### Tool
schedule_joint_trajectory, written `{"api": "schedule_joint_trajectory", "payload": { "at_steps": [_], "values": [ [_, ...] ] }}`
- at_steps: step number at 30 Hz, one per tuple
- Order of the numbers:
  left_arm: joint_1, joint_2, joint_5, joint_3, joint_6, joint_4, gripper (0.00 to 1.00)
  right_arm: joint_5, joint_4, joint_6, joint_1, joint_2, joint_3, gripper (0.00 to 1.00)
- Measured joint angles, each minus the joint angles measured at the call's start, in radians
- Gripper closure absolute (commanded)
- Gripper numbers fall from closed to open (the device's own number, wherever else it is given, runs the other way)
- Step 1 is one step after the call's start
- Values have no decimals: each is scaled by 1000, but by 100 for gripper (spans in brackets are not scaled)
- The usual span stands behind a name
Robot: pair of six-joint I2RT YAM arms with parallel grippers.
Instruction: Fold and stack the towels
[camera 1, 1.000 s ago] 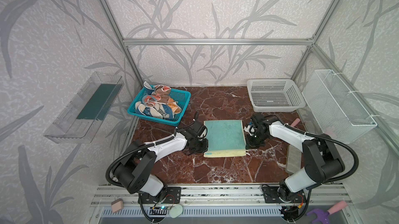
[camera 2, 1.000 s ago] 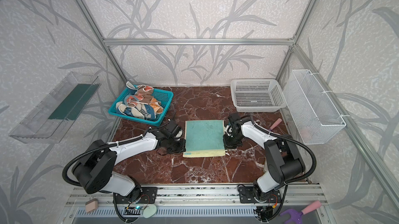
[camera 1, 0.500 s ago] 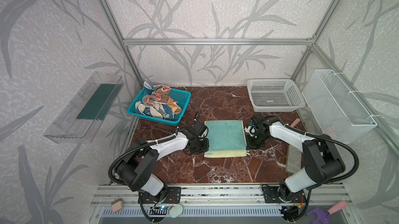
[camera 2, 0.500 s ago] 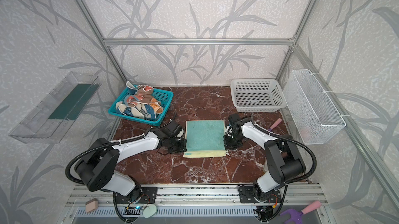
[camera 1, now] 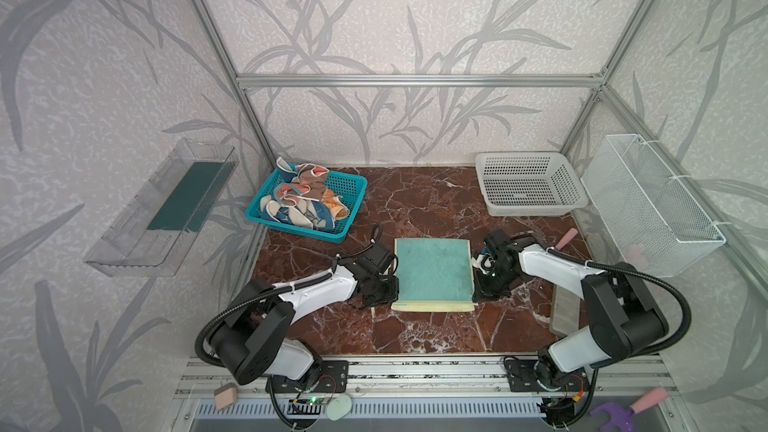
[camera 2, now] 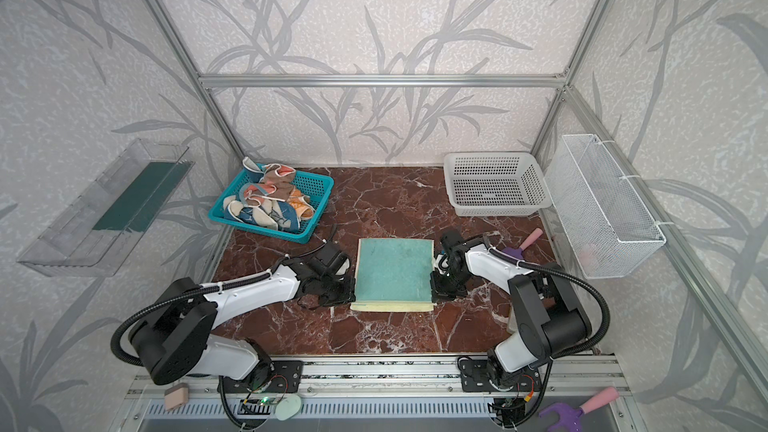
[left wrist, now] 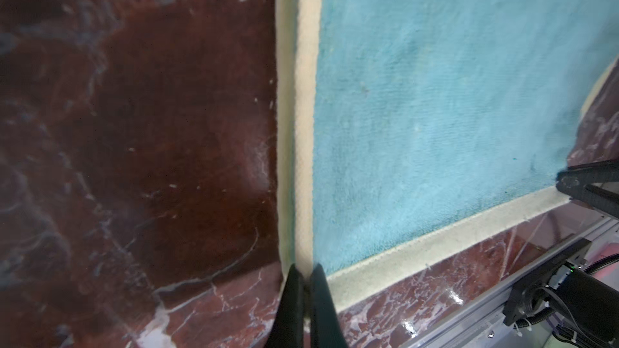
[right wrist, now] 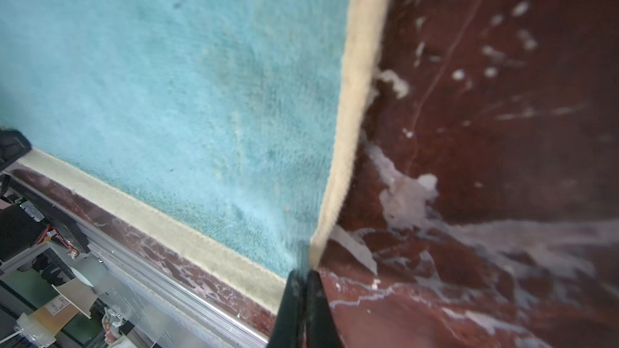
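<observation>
1. Blue towel lies flat at the middle of the marble table, cream hem showing.
2. Left gripper is clenched on the hem at the towel's near left corner.
3. Right gripper pinches the hem at the near right corner.
4. Other towels sit heaped in the teal basket, back left.

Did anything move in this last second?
Barely. The left claw and right claw stay shut on the towel near its front corners; it seems drawn slightly frontward. The teal basket, its towels and the white basket stayed put.
</observation>
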Motion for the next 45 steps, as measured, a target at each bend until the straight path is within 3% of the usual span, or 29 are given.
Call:
{"api": "schedule_joint_trajectory", "payload": {
  "at_steps": [4, 6, 10, 12, 14, 21, 22, 25, 28, 33, 37, 42, 45],
  "values": [
    [0, 10, -1, -4, -2, 13, 100, 5, 14, 11, 7, 2, -7, 100],
    [0, 10, -1, -5, -2, 14, 100, 8, 17, 16, 10, -12, -16, 91],
    [4, 8, -14, -4, 2, -10, 79, 42, -8, 34, 14, -48, -25, 67],
    [8, -8, -29, -1, 11, -45, 66, 72, -41, 37, 12, -72, -24, 59],
    [9, -34, -45, 6, 17, -97, 61, 102, -76, 37, 12, -103, -14, 56],
    [6, -58, -95, 133, 80, -269, 73, 198, -143, 29, 23, -122, 136, 62],
    [0, -45, -98, 154, 92, -271, 74, 200, -137, 29, 37, -108, 153, 66],
    [-29, 16, -105, 188, 106, -243, 75, 199, -106, 34, 116, -50, 175, 91],
    [-57, 76, -100, 182, 102, -211, 76, 173, -62, 51, 194, 21, 174, 99],
    [-101, 121, -87, 142, 74, -142, 74, 144, -6, 63, 231, 85, 173, 100],
    [-118, 117, -75, 146, 61, -139, 63, 144, -19, 57, 152, 89, 227, 99],
    [-88, 172, -86, 318, 105, -293, 53, 145, -26, 34, 7, 127, 409, 85],
    [-8, 217, -90, 481, 145, -322, 52, 153, -18, 14, -42, 190, 512, 81]
  ]
}}
